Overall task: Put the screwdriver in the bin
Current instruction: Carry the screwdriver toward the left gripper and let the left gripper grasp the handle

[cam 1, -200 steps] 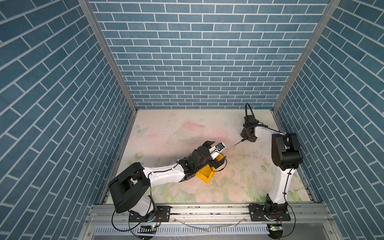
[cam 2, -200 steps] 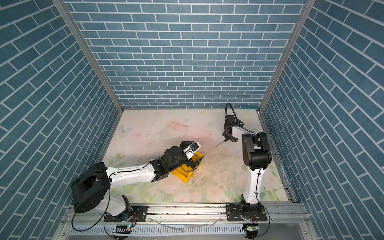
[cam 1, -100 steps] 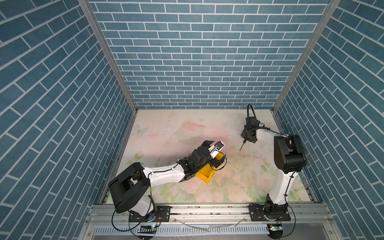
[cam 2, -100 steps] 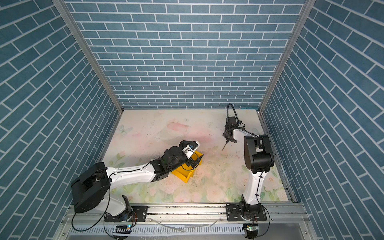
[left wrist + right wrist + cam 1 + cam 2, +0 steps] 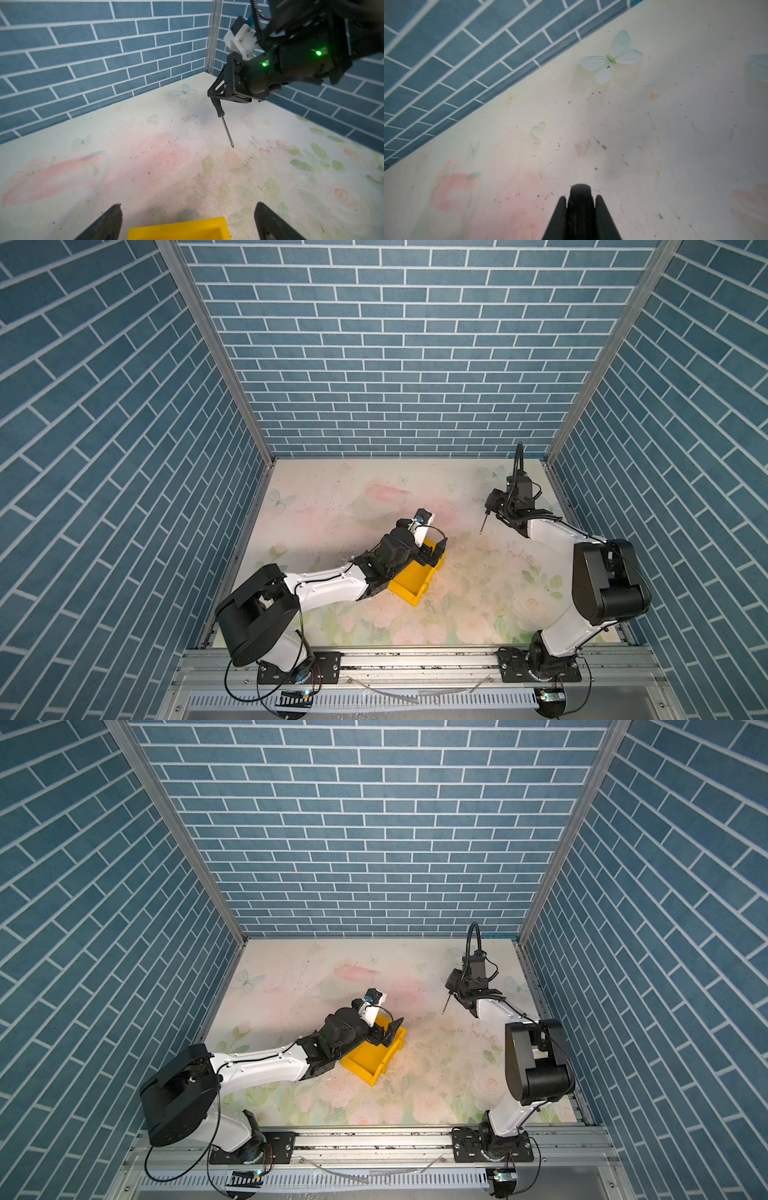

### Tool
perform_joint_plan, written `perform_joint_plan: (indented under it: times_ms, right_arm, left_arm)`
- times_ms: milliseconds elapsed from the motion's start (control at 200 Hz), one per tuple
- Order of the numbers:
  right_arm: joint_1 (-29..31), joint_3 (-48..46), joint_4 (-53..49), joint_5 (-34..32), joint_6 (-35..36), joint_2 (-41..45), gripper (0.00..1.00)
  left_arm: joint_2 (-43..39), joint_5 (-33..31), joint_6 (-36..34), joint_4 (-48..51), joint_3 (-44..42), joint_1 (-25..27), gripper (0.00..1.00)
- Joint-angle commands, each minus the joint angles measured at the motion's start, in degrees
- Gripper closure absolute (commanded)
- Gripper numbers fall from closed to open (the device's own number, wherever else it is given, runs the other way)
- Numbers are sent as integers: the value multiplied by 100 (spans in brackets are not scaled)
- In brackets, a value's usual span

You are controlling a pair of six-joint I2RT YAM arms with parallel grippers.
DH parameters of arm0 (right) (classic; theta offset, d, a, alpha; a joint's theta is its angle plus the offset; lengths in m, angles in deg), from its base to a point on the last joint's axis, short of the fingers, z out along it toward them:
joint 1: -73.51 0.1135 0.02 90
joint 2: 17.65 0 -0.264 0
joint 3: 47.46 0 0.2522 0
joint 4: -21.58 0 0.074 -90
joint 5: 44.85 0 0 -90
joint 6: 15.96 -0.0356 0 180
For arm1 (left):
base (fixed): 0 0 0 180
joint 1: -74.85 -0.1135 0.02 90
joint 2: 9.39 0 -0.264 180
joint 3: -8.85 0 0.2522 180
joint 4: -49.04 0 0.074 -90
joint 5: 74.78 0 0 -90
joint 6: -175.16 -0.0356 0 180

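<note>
Inspection finds the screwdriver [image 5: 224, 124] held in the right gripper [image 5: 213, 97], off the table [image 5: 332, 497]. The gripper is fully closed on the black handle. In the right wrist view the handle's butt [image 5: 580, 193] sits squeezed between the two fingers [image 5: 560, 209]. The tool's long axis runs steeply downward with a slight tilt, the silver shaft below the handle and the tip lowest. The tip appears clear of the table, though we cannot confirm the gap. In both top views the screwdriver [image 5: 484, 522] hangs over the right rear part of the table, well apart from the yellow bin [image 5: 411, 585]. The bin sits near the middle of the table, toward the left arm's side and closer to the front rail. Its long axis lies diagonally, with the far end pointing roughly at the held tool. The left gripper [image 5: 432, 556] is spread to its full width at that far end and holds nothing. The left wrist view shows the bin's wall [image 5: 178, 231] between its fingers [image 5: 112, 220], and we cannot tell whether they touch it. We judge that the right arm can pass the tool to the open left gripper, which can put it in the bin.
</note>
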State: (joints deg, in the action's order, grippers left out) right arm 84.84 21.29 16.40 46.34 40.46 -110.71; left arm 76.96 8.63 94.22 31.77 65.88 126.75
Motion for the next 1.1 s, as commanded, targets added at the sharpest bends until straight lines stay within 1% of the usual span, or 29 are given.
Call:
perform_joint_plan:
  times_ms: [0, 70, 120, 295, 550, 640, 825, 975, 1095]
  right_arm:
    - [133, -372, 857, 697, 153, 363, 100]
    - [245, -532, 1207, 920, 115, 516, 100]
    - [330, -644, 1519, 1118, 115, 604, 100]
    - [600, -857, 2618, 1689, -222, 704, 100]
    - [951, -788, 3334, 2273, -486, 706, 100]
    - [1075, -813, 3589, 2404, -621, 727, 100]
    - [1250, -809, 3911, 2742, -737, 747, 100]
    - [1301, -831, 4192, 2979, -788, 749, 100]
    - [1324, -806, 4230, 3113, -883, 720, 100]
  left_arm:
    - [-57, 558, 1019, -272, 143, -350, 0]
    - [16, 717, 1401, -486, 149, -505, 0]
    - [68, 721, 1504, -701, 123, -548, 0]
    - [158, 818, 1460, -677, 372, -567, 0]
    - [409, 1170, 1585, -741, 800, -584, 1]
    - [548, 1341, 1688, -871, 908, -616, 6]
    - [748, 1220, 1805, -871, 1066, -685, 18]
    - [922, 1281, 1947, -977, 1187, -793, 29]
    - [1000, 1374, 1981, -1011, 1265, -856, 36]
